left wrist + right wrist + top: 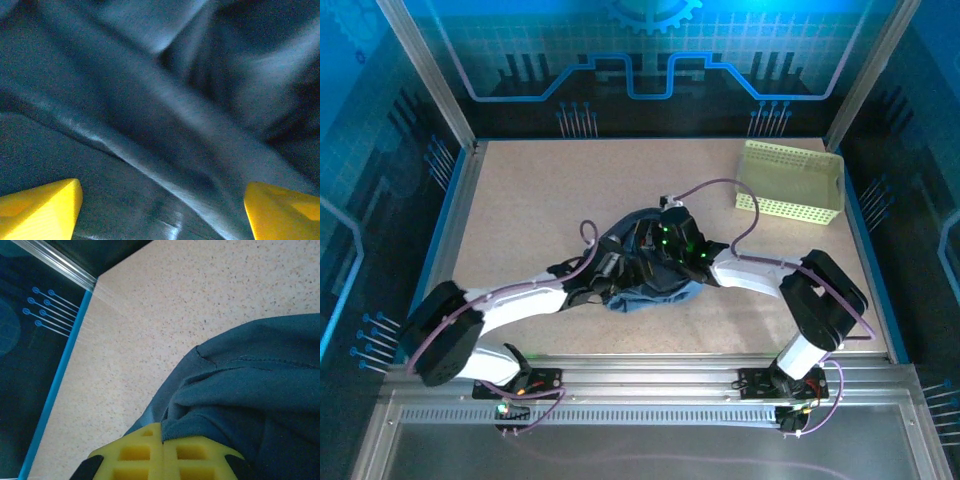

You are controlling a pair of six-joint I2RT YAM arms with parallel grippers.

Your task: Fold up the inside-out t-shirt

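Where the inside-out t-shirt lies, it forms a wrinkled dark slate-blue heap near the middle of the table, slightly toward the near edge. Both arms reach in from the near edge and meet above the heap. The right gripper has its yellow fingers pressed together, with a fold of shirt fabric pinched in the seam between them (a stitched hem line crosses the cloth just beyond). The left gripper stands wide, its two yellow fingertips far apart and creased fabric spread close in front of them. The pale yellow-green perforated basket stands at the far right of the table, well apart from the shirt
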